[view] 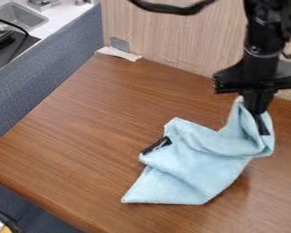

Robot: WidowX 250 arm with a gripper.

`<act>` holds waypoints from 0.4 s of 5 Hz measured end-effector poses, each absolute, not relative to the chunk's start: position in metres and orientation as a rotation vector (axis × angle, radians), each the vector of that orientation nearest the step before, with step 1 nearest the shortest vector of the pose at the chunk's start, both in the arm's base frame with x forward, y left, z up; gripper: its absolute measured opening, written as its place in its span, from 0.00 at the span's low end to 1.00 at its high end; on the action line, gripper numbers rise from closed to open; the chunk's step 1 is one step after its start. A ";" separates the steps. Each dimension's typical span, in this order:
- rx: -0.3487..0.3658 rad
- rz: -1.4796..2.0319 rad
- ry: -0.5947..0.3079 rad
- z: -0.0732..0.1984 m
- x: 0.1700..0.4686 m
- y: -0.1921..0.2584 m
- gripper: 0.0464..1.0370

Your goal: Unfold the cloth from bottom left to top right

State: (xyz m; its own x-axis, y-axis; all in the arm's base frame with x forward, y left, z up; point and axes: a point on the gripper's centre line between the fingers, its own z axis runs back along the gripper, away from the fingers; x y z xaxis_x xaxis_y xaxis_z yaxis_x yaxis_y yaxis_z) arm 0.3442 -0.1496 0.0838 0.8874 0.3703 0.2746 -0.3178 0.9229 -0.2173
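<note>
The gripper [262,124] is black, with a wide bar [233,81] just above its jaws; higher up, the black arm [261,43] bears a round screw head [253,48] and thick black cables [172,8].

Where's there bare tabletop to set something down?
The widest bare patch of the wooden table runs from the white strip at the back to the near edge, left of the cloth and black object. A smaller one borders the cloth's lower right. It's crowded at right, where the claw grips the cloth.
</note>
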 end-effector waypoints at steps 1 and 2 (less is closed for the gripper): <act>-0.165 0.342 -0.295 0.067 0.350 -0.161 0.01; -0.182 0.330 -0.264 0.050 0.356 -0.170 0.02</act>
